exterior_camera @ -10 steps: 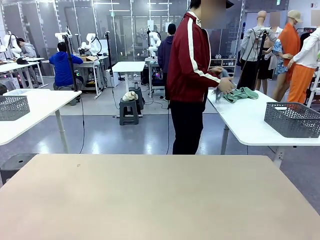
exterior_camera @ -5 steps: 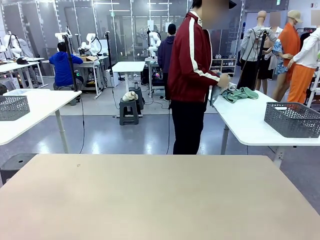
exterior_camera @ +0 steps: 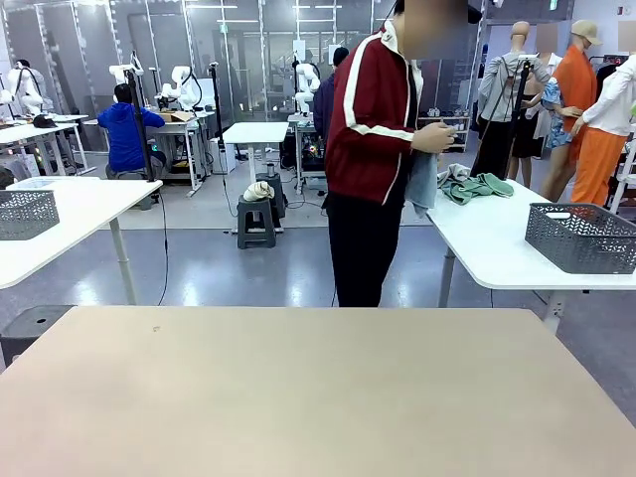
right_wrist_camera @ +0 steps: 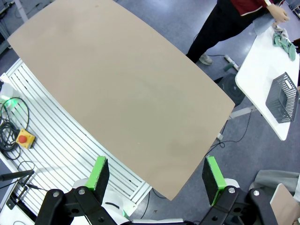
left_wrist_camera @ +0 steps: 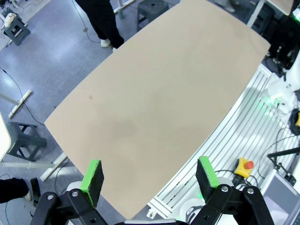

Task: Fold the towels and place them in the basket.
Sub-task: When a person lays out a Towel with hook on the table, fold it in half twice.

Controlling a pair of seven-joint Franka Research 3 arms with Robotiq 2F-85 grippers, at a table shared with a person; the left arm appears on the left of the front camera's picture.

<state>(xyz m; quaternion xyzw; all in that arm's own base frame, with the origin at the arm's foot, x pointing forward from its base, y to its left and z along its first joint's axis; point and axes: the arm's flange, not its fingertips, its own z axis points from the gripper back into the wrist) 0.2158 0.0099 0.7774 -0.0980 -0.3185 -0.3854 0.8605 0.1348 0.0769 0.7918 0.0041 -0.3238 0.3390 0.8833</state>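
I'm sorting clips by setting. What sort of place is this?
Likely a robotics lab: a white worktable with a mesh basket, glass partitions behind, and an emergency-stop button near the beige table.

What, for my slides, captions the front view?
Person holds pale blue towel beside white table bearing grey basket.

The person (exterior_camera: pixel 370 149) stands behind the table (exterior_camera: pixel 298 397), left of the basket (exterior_camera: pixel 581 238).

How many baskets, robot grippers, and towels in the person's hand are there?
Baskets: 2, the left basket and the right basket
Grippers: 2, the left gripper and the right gripper
Towels in the person's hand: 1, the pale blue towel
Total: 5
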